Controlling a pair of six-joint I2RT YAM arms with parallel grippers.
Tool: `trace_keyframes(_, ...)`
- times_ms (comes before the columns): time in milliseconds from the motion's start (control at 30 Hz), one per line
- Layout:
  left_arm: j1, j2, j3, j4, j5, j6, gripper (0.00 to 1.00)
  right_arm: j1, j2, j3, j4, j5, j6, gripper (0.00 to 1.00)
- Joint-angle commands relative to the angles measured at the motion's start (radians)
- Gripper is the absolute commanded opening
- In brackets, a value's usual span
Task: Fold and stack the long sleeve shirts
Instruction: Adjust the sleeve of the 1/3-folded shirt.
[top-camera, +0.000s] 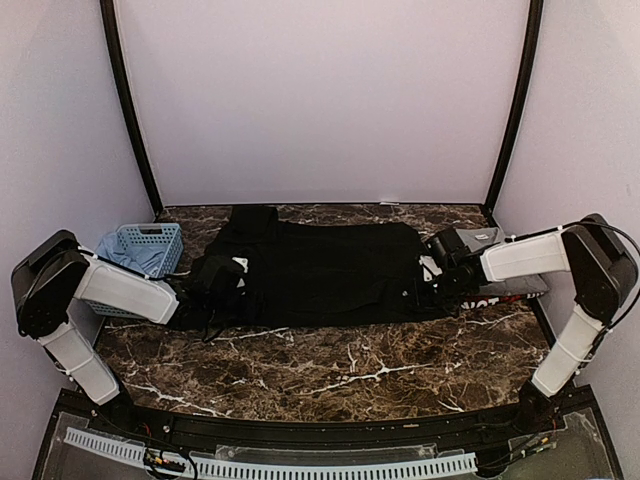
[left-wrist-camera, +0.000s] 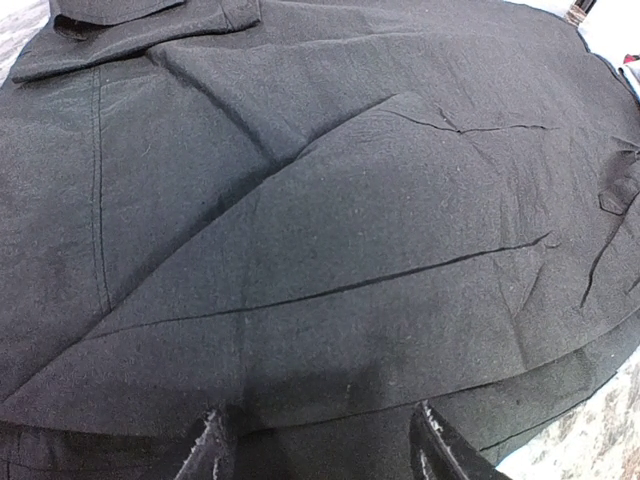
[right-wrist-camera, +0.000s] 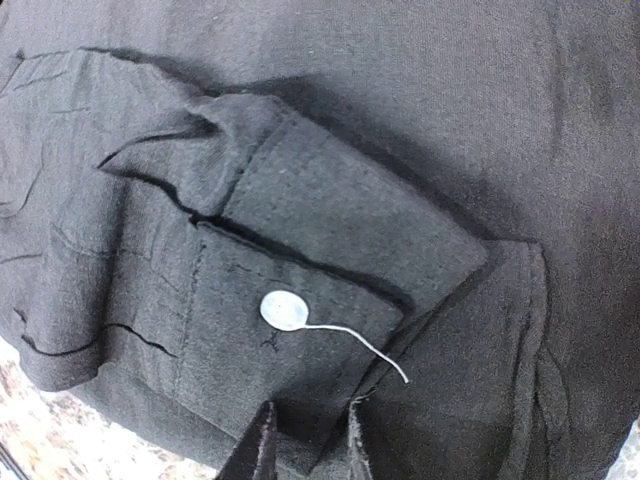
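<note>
The large black shirt (top-camera: 320, 270) lies spread across the back middle of the table. My left gripper (top-camera: 215, 285) rests at its left end. In the left wrist view the gripper (left-wrist-camera: 325, 450) is open, its fingers wide apart over smooth folded black cloth (left-wrist-camera: 330, 230). My right gripper (top-camera: 428, 280) is at the shirt's right end. In the right wrist view it (right-wrist-camera: 305, 445) is slightly open at the edge of a folded cuff (right-wrist-camera: 290, 330) that bears a pale button (right-wrist-camera: 284, 310) with a loose thread. A grey shirt (top-camera: 472, 240) and a red-edged lettered shirt (top-camera: 492, 298) lie under the right arm.
A light-blue lattice basket (top-camera: 150, 245) with pale blue cloth in it stands at the back left beside the left arm. Brown marble tabletop (top-camera: 340, 370) shows in front of the shirt. Black frame posts stand at both back corners.
</note>
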Motion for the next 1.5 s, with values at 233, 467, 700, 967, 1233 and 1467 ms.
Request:
trace_keyframes(233, -0.005, -0.001, -0.016, 0.006, -0.010, -0.005, 0.61, 0.013, -0.045, -0.020, 0.002, 0.056, 0.024, 0.00)
trace_keyframes(467, -0.006, -0.008, -0.023, 0.002, -0.021, -0.006, 0.61, 0.012, -0.086, -0.016, -0.020, 0.110, 0.035, 0.00)
trace_keyframes(700, -0.006, -0.015, -0.024, 0.002, -0.032, -0.001, 0.61, 0.009, -0.086, 0.018, -0.054, 0.163, 0.024, 0.00)
trace_keyframes(967, -0.006, -0.015, -0.021, 0.003, -0.028, -0.003, 0.61, 0.009, -0.026, 0.049, -0.031, 0.152, -0.003, 0.22)
trace_keyframes(1233, -0.006, -0.011, -0.021, -0.002, -0.029, -0.005, 0.61, 0.009, 0.043, 0.088, -0.006, 0.163, -0.059, 0.32)
trace_keyframes(1467, -0.006, -0.010, -0.021, -0.006, -0.030, -0.009, 0.61, 0.009, 0.071, 0.080, 0.055, 0.124, -0.054, 0.31)
